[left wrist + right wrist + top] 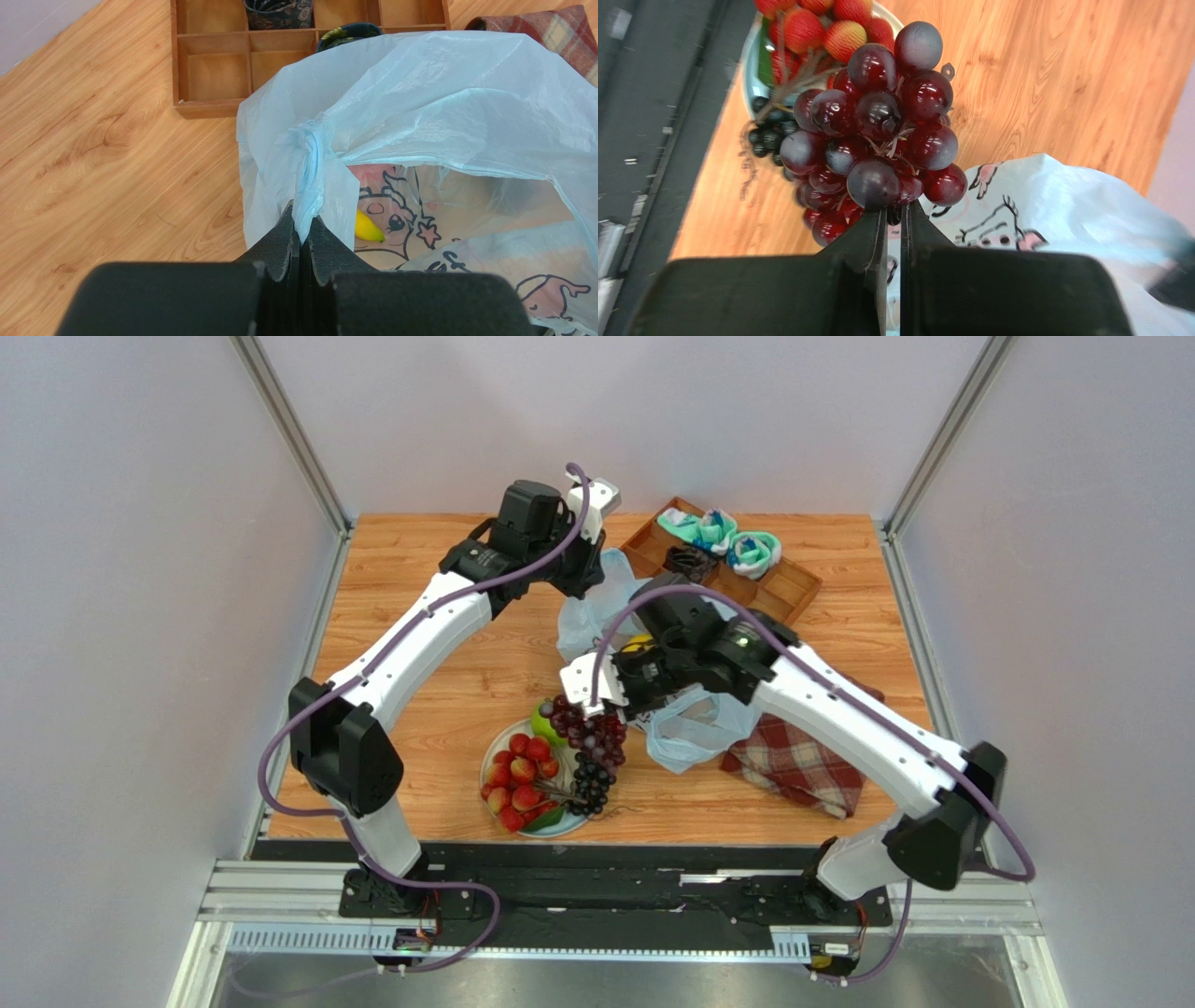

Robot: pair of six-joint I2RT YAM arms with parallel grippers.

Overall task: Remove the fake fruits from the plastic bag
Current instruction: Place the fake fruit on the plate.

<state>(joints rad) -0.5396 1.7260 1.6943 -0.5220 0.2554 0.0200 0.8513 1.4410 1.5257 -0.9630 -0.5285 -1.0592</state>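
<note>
The pale-blue plastic bag (601, 620) lies mid-table with its printed side showing in the left wrist view (449, 112). My left gripper (303, 225) is shut on its twisted loop handle and holds it up (595, 571). A yellow banana (369, 228) lies inside the bag. My right gripper (893, 210) is shut on the stem of a dark red grape bunch (878, 133), holding it above the plate's edge (592, 732). On the plate (494, 753) lie the red fruit cluster (519, 773), a green apple (546, 727) and a small black grape bunch (591, 787).
A wooden compartment tray (774, 592) with teal-white socks (730, 541) stands at the back right, close behind the bag; it also shows in the left wrist view (210, 77). A red plaid cloth (800, 763) lies right of the bag. The plate sits near the front table edge.
</note>
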